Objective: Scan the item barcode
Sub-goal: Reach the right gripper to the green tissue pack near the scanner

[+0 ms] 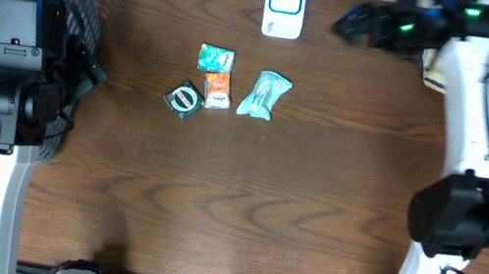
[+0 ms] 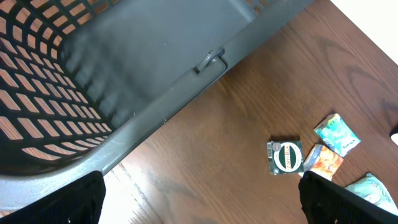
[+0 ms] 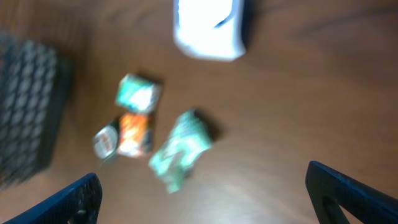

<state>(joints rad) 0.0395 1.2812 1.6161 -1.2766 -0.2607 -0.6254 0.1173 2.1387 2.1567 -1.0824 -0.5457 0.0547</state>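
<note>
Our left claw (image 2: 199, 200) and right claw (image 3: 202, 194) hang spread, empty; four small foil packets (image 1: 217, 90) lie unlifted on the brown wooden bench (image 1: 314, 198); scanning, we judge, remains.

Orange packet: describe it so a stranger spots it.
Find the white rectangular scanner at the brown wooden table's far edge. In front of it lie four small packets. The small orange foil packet is the only orange one; its neighbours are teal or dark.

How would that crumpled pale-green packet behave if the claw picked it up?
The pale-green packet looks creased, so it would probably flex rather than stay stiff. It lies flat on the table, so rolling seems unlikely. Being a small wrapper, it is likely light.
</note>
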